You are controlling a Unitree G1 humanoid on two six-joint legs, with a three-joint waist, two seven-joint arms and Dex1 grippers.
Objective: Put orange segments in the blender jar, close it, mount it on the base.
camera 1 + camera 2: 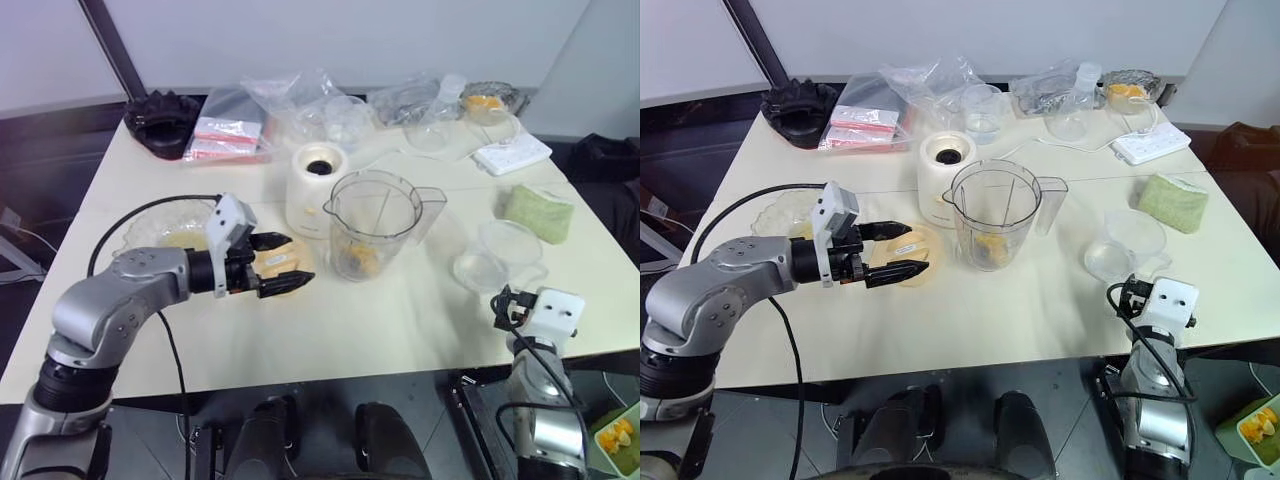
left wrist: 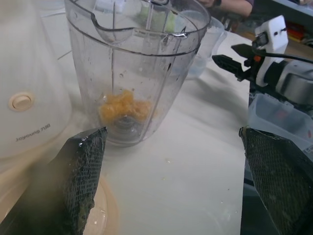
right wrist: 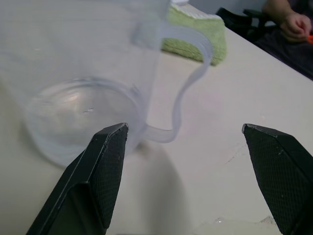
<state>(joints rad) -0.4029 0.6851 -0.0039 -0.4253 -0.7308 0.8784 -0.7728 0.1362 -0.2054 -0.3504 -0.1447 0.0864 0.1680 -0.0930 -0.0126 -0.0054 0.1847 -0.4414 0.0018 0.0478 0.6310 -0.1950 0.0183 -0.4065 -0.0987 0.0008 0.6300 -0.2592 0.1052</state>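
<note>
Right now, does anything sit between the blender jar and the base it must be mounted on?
Nothing visible does. The blender jar stands directly beside the base, whose dark top socket is uncovered. The jar is still lidless.

Cream table (image 1: 330,330), white wall (image 1: 400,30)

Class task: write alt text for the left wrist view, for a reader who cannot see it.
A clear blender jar stands uncovered on a pale table, with orange segments heaped over the blade at its bottom. The cream-white base stands beside it. The left gripper frames the scene with open jaws; the right gripper shows beyond the jar.
</note>
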